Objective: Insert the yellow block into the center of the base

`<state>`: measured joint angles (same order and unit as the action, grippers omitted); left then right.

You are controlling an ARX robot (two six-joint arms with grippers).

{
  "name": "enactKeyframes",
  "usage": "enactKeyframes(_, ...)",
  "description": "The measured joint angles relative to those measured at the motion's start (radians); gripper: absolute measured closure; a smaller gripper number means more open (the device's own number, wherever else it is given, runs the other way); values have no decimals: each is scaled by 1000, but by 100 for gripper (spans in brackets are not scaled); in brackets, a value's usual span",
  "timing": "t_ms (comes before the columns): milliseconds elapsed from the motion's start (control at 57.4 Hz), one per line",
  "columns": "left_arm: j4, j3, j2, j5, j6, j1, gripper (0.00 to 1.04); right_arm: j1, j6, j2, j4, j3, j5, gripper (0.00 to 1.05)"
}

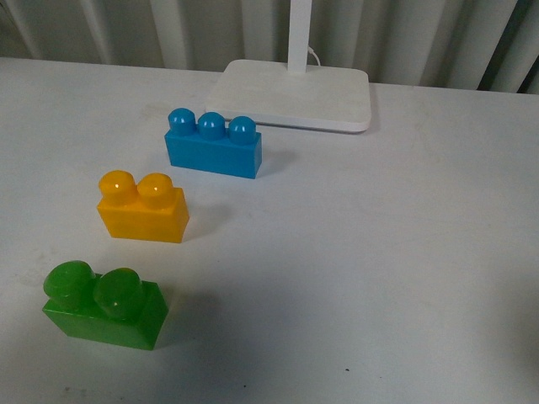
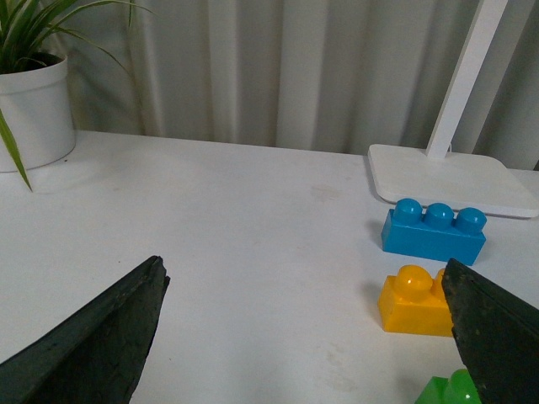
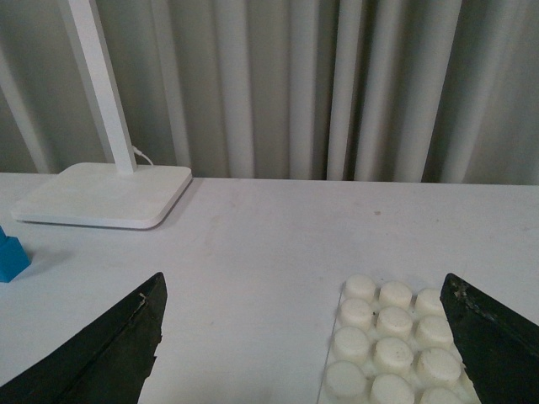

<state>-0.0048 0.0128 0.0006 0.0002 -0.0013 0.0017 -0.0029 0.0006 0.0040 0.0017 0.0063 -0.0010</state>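
Bricks stand in a slanting row on the white desk (image 1: 379, 252). Nearest and furthest left is a green brick (image 1: 105, 307), then the yellow block (image 1: 141, 208), upright with its studs up. Behind it a blue brick (image 1: 213, 145) sits just in front of the lamp foot (image 1: 290, 94).

The left end effector (image 2: 303, 282) hangs wide open and empty, near the yellow block. Over to the right, the right end effector (image 3: 303, 290) is spread just as wide and holds nothing. The base (image 3: 396, 341) lies flat beneath it. The base falls outside the front view, so I can't fairly say how far it is from the block.

To my eye the pickup is the step in hand and is not yet made. The next move calls for the left arm to straddle the yellow block clear of its neighbours and close on its sides.
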Motion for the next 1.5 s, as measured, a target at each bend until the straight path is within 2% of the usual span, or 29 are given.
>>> enactKeyframes(1498, 0, 0, 0, 0, 0, 0, 6, 0, 0, 0, 0, 0, 0, 9)
